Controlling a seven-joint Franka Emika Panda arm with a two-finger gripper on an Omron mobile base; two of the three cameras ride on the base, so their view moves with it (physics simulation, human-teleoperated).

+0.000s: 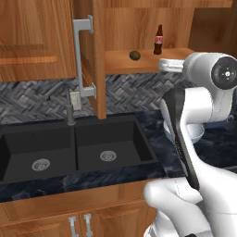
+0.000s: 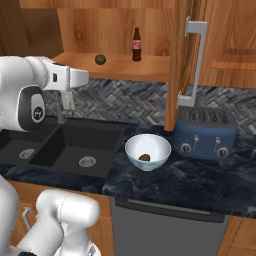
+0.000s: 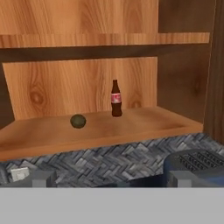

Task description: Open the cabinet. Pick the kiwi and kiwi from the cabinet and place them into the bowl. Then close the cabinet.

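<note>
The cabinet stands open, its doors swung out to either side. One kiwi lies on the lower shelf, left of a cola bottle; it also shows as the kiwi and the kiwi. A second kiwi rests inside the pale bowl on the counter. My gripper hovers in front of the shelf and faces it, to the left of and above the bowl. Its fingertips stand wide apart, so the gripper is open and empty.
A cola bottle stands on the shelf right of the kiwi. A blue toaster sits beside the bowl under the right door. The black double sink and its faucet lie left. My arm hides part of the bowl in the left base view.
</note>
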